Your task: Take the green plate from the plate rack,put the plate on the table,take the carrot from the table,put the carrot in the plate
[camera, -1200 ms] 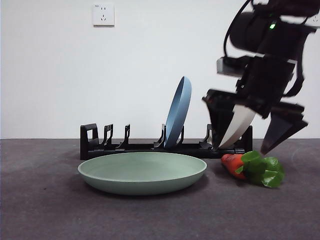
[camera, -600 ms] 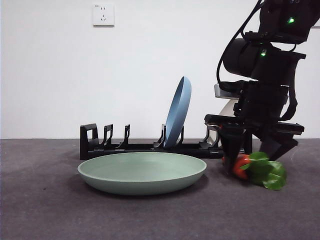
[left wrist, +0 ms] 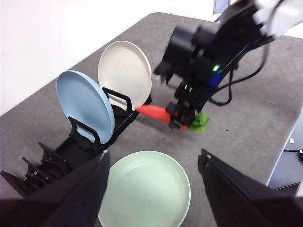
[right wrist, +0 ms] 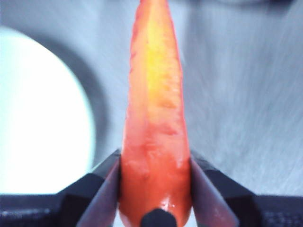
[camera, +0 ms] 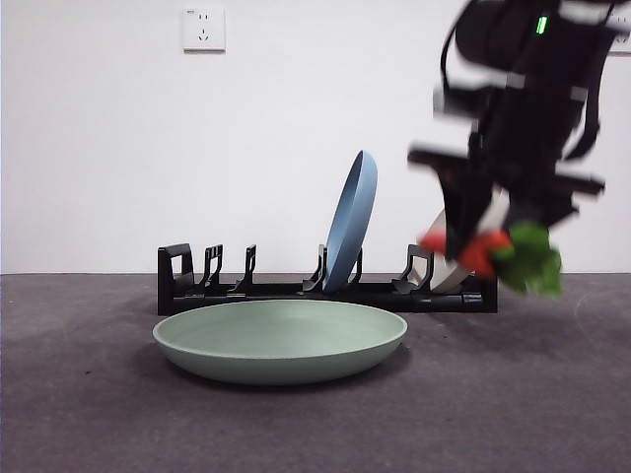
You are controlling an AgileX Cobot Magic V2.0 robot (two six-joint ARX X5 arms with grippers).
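The plate (camera: 281,340) lies on the table (camera: 99,414). The right gripper (right wrist: 155,189) jaws clamp the carrot (camera: 483,251) aloft; placement remains. The left gripper (left wrist: 154,165) jaws stand partly open.

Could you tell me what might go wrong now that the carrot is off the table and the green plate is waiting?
1. The right gripper grips the carrot only near its thick end, so it could slip or swing during the carry.
2. The carrot hangs close to the beige plate and plate rack; a low sideways move might knock them.
3. Dropped from height, it could bounce off the shallow green plate.
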